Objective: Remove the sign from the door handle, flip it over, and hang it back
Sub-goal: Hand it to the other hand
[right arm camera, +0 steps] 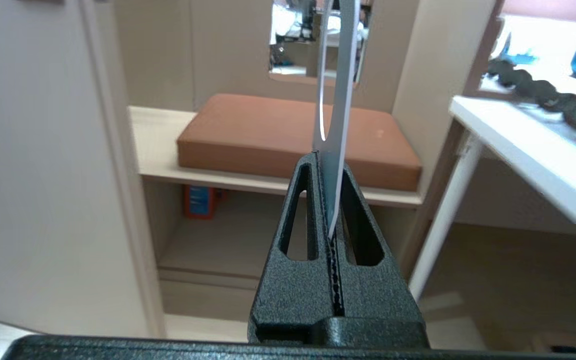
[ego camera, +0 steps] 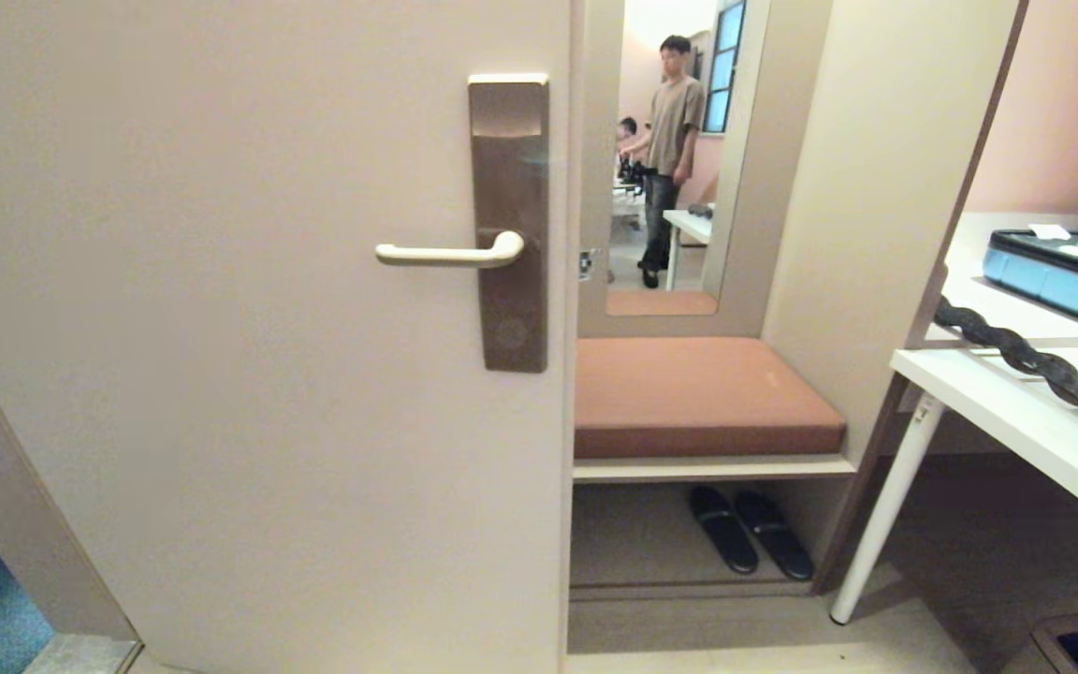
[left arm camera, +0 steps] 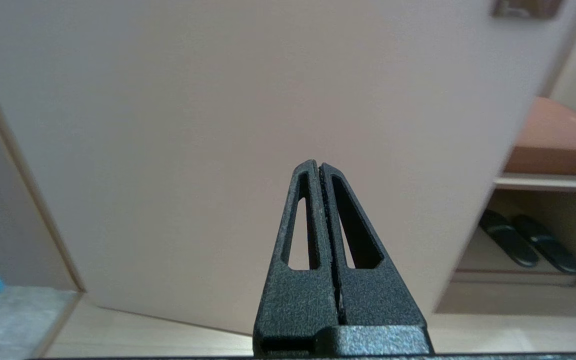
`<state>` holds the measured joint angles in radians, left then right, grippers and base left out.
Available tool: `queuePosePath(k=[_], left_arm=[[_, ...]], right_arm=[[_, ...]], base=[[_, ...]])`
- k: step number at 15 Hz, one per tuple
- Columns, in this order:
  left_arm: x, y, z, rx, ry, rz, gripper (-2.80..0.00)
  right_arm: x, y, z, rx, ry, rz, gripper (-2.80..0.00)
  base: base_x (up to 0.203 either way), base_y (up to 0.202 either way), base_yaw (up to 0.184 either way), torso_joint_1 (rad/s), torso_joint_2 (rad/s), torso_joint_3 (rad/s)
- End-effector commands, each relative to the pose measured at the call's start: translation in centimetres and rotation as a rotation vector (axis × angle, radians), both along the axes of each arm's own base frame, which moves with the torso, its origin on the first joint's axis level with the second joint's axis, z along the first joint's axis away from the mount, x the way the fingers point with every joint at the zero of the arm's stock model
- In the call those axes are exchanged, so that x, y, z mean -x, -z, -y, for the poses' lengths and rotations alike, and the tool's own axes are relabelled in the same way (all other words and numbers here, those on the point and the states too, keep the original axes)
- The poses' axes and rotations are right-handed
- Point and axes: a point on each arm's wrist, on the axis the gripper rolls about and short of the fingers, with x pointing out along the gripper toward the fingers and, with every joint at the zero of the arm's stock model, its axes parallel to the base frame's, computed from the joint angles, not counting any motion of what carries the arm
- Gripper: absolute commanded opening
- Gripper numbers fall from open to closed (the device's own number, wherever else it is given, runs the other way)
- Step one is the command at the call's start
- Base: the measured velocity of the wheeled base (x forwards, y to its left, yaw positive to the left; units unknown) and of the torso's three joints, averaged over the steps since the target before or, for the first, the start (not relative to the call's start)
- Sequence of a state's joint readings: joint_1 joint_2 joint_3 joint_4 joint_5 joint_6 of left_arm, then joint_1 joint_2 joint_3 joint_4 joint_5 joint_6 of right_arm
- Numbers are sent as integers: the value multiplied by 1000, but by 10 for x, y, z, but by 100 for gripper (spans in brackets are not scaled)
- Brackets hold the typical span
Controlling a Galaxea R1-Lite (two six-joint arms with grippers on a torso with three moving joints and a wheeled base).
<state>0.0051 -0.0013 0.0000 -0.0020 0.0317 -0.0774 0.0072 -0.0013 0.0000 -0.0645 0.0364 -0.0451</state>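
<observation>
The cream door handle [ego camera: 445, 254] juts level from a tall bronze lock plate [ego camera: 509, 168] on the pale door, and nothing hangs on it. Neither arm shows in the head view. In the right wrist view the sign [right arm camera: 339, 75] stands edge-on as a thin grey-blue sheet with a white edge. My right gripper [right arm camera: 329, 165] is shut on its lower end, out in front of the bench alcove. The sign's faces are hidden. My left gripper [left arm camera: 319, 167] is shut and empty, pointing at the door's lower panel.
The door [ego camera: 221, 421] fills the left half. To its right is a bench with a brown cushion [ego camera: 698, 393] and black slippers [ego camera: 750, 529] beneath. A white table [ego camera: 1016, 412] carries a dark chain-like object and a blue case. A person [ego camera: 672, 140] is reflected in the mirror above the bench.
</observation>
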Motion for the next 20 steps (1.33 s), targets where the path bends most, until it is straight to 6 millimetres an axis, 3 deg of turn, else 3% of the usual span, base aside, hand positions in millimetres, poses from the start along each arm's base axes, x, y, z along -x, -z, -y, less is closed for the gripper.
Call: queuePosePath(k=[1,8,20], left_arm=[[0,0,0,1,-2,0,-280],[0,0,0,1,-2,0,-280],[0,0,0,4,-2,0,-280]], right_arm=[[0,0,0,1,-1,-1,-280],[0,0,0,1,-1,-1,-280],[0,0,0,1,-1,-1,-280]], base=[[0,-189,4,2,5,2],[0,-180,0,1,2,2],[0,-6,0,0,0,0]])
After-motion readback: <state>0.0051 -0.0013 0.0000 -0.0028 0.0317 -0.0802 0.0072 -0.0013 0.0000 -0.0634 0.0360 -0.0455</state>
